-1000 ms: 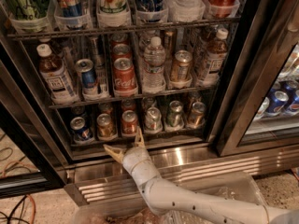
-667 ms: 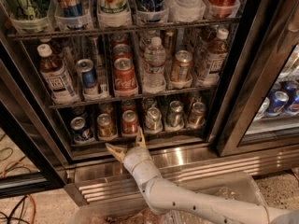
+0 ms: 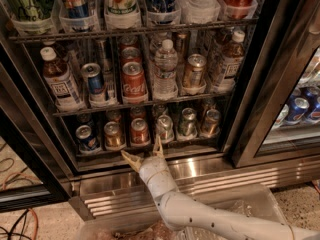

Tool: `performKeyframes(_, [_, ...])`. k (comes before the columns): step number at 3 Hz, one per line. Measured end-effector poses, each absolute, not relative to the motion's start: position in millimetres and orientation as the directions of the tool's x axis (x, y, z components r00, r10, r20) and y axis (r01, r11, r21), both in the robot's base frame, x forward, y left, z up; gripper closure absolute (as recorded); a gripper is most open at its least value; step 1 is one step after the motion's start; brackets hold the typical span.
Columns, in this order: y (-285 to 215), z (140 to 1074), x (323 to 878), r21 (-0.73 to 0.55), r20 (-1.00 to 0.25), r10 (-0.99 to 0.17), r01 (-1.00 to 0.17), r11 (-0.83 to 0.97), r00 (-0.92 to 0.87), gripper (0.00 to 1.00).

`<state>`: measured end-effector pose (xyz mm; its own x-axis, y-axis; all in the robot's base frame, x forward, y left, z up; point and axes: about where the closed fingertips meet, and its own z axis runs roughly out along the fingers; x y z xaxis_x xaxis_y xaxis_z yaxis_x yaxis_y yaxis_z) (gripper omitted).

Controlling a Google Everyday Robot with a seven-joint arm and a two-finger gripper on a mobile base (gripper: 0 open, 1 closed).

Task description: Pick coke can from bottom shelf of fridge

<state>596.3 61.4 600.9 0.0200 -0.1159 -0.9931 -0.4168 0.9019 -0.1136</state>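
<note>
The fridge (image 3: 250, 79) stands open in front of me, black-framed, with wire racks. On its bottom shelf (image 3: 150, 146) stands a row of short cans. The coke can (image 3: 139, 131) is red with a silver top, third from the left, between a gold-brown can (image 3: 113, 134) and a silver can (image 3: 164, 127). My gripper (image 3: 145, 151) is open, its two yellowish fingers spread just below and in front of the coke can, at the shelf's front edge, not touching it. My white arm (image 3: 190, 211) reaches up from the lower right.
A blue can (image 3: 87, 138) sits at the row's left end. The middle rack holds bottles and a larger red can (image 3: 133, 81). A ribbed steel base (image 3: 210, 179) runs below the shelf. A second cooler section with blue cans (image 3: 300, 109) is at right. Cables lie on the floor at left.
The gripper has moved slightly toward the coke can; the arm is otherwise nearly still.
</note>
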Motion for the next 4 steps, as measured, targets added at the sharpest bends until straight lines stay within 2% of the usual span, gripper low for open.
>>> performKeyframes(1, [55.7,604.8,601.6,-0.119,-0.993,-0.116,-0.404,0.907,0.033,0.25])
performKeyframes(4, [64.9,607.6,624.8,-0.126,-0.992,-0.115,-0.432,0.893,0.053,0.24])
